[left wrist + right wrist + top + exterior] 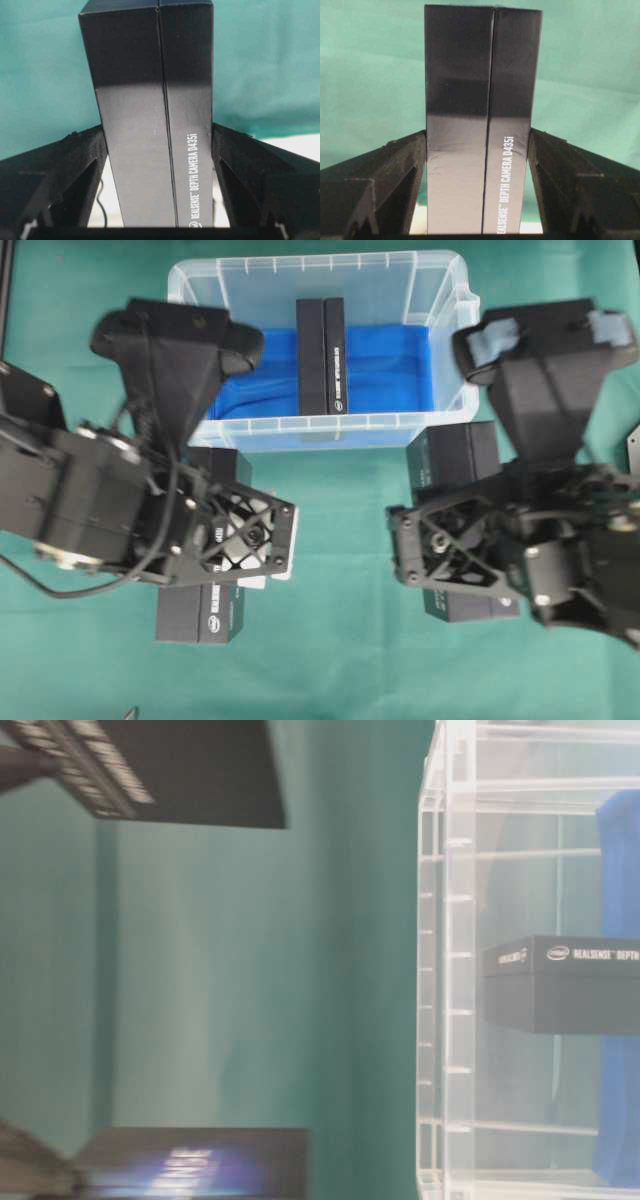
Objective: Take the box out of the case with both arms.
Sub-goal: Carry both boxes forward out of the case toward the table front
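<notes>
Both held boxes (155,115) (482,120) read "DEPTH CAMERA D435i"; the cased box (570,982) reads "REALSENSE".

hidden: both held boxes under arms | cut off: case (450,970)

Translucent clear plastic case (440,280), glossy and ribbed along its walls, lined with crumpled blue cloth (390,370). Inside, a black cardboard box (321,355), satin-smooth with white print. Two matching black boxes (155,115) (482,120) showing a soft sheen between matt black plastic fingers (65,165). Beneath, matt green cloth (330,660).
</notes>
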`<state>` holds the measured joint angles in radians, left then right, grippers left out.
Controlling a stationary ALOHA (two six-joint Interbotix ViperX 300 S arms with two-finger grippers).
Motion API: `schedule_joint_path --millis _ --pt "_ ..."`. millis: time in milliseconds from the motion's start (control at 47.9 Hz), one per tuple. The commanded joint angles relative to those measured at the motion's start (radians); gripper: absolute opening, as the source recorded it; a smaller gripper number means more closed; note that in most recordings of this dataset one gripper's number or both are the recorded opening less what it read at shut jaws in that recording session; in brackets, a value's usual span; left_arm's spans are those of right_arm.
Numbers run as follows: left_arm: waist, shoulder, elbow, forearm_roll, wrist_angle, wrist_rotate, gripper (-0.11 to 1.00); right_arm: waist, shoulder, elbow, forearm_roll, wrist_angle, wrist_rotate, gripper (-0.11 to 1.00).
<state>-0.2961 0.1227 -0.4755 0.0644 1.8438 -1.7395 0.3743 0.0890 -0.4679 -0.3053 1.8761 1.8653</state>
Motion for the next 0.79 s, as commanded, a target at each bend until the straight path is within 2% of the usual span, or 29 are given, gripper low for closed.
schedule_joint_path --millis 0,125,334,501,772 --pt "0.003 -0.048 0.041 0.006 -0.052 -0.005 0.63 -0.003 -0.015 0.034 0.006 -0.043 0.008 0.65" --pt "-0.002 -0.064 0.153 0.009 -0.175 -0.025 0.63 -0.006 -0.017 0.123 0.028 -0.135 0.018 0.65" --pt "-0.029 -0.092 0.350 0.011 -0.344 -0.101 0.63 -0.006 -0.017 0.298 0.071 -0.295 0.092 0.65" --pt "-0.051 -0.107 0.489 0.009 -0.471 -0.158 0.63 -0.006 -0.015 0.417 0.078 -0.430 0.138 0.65" --pt "-0.052 -0.101 0.634 0.011 -0.632 -0.170 0.63 -0.009 -0.009 0.580 0.084 -0.607 0.190 0.65"
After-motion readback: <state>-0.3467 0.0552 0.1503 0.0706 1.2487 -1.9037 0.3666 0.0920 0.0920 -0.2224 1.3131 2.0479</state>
